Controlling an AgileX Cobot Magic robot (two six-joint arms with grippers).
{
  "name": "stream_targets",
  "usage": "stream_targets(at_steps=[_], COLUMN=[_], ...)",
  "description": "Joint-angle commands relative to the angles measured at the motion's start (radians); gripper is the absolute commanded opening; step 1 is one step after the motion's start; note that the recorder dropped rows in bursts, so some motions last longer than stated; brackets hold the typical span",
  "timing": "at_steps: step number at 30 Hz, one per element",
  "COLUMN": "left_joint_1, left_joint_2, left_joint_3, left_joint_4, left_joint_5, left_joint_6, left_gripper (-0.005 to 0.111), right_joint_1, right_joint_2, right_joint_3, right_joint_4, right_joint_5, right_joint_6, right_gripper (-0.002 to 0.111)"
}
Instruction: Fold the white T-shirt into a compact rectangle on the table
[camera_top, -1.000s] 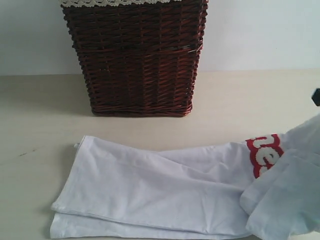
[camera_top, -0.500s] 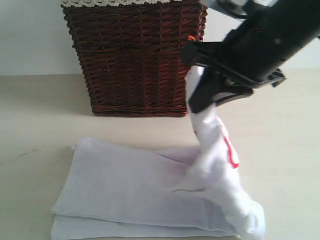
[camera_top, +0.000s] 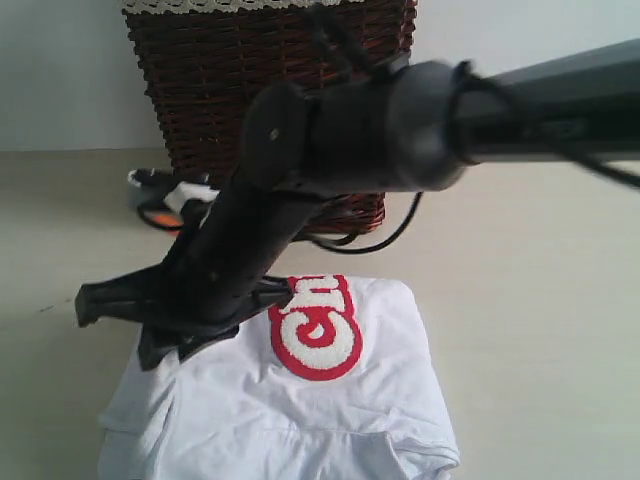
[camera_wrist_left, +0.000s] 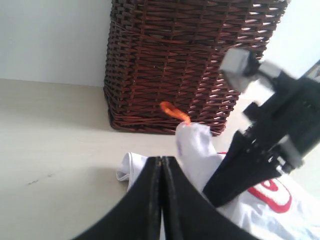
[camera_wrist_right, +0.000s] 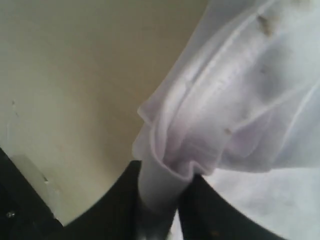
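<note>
The white T-shirt (camera_top: 330, 420) lies doubled over on the table (camera_top: 520, 300), its red-outlined lettering (camera_top: 315, 325) facing up. My right arm reaches across from the right. The right gripper (camera_top: 150, 325) is at the shirt's left end, opening to let go of a bunch of white fabric (camera_wrist_right: 240, 100) still between its fingers (camera_wrist_right: 162, 172). In the left wrist view that fold (camera_wrist_left: 195, 145) stands up with the orange tag (camera_wrist_left: 173, 111) at its top. My left gripper (camera_wrist_left: 161, 161) is shut, nothing visible in it, well above the table; the exterior view does not show it.
A dark brown wicker basket (camera_top: 270, 100) with lace trim stands behind the shirt, against a pale wall. The right arm's forearm (camera_top: 520, 100) spans the upper right of the exterior view. Bare tabletop lies to the left (camera_top: 60, 230) and right.
The right gripper has swept from the right to the left, carrying the shirt's right end over the rest. The shirt is now shorter and the lettering lies on top.
</note>
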Motion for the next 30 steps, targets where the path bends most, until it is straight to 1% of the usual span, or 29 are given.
stream_targets(at_steps=[1,3,4,9,11,13,15,17,18,20,22,27,30], left_joint_1=[0.0,0.0,0.0,0.0,0.0,0.0,0.0,0.0,0.0,0.0,0.0,0.0,0.0], left_joint_2=[-0.005,-0.005,-0.005,-0.005,-0.005,-0.005,-0.005,-0.005,-0.005,-0.005,-0.005,-0.005,-0.005], left_joint_3=[0.0,0.0,0.0,0.0,0.0,0.0,0.0,0.0,0.0,0.0,0.0,0.0,0.0], left_joint_4=[-0.002,-0.002,-0.002,-0.002,-0.002,-0.002,-0.002,-0.002,-0.002,-0.002,-0.002,-0.002,-0.002], left_joint_5=[0.001,0.001,0.001,0.001,0.001,0.001,0.001,0.001,0.001,0.001,0.001,0.001,0.001], left_joint_6=[0.004,0.004,0.004,0.004,0.004,0.004,0.004,0.004,0.004,0.004,0.004,0.004,0.004], left_gripper=[0.0,0.0,0.0,0.0,0.0,0.0,0.0,0.0,0.0,0.0,0.0,0.0,0.0], right_joint_1=[0.008,0.008,0.008,0.008,0.008,0.008,0.008,0.008,0.008,0.008,-0.001,-0.04,-0.087], right_joint_2=[0.106,0.122,0.122,0.118,0.109,0.094,0.084,0.082,0.081,0.081,0.081,0.079,0.077], right_joint_3=[-0.133,-0.172,-0.19,-0.283,-0.311,-0.316,-0.316,-0.306,-0.295,-0.247,-0.188,-0.024,0.058], right_joint_4=[0.033,0.029,0.026,-0.038,-0.108,-0.219,-0.328,-0.447,-0.487,-0.579,-0.615,-0.587,-0.582], right_joint_5=[0.092,0.122,0.137,0.225,0.255,0.267,0.303,0.351,0.358,0.356,0.327,0.246,0.153], right_joint_6=[-0.052,-0.052,-0.052,-0.042,0.008,0.076,0.12,0.154,0.183,0.222,0.244,0.22,0.222], right_gripper=[0.053,0.06,0.061,0.061,0.061,0.058,0.052,0.042,0.035,0.015,0.0,0.0,0.0])
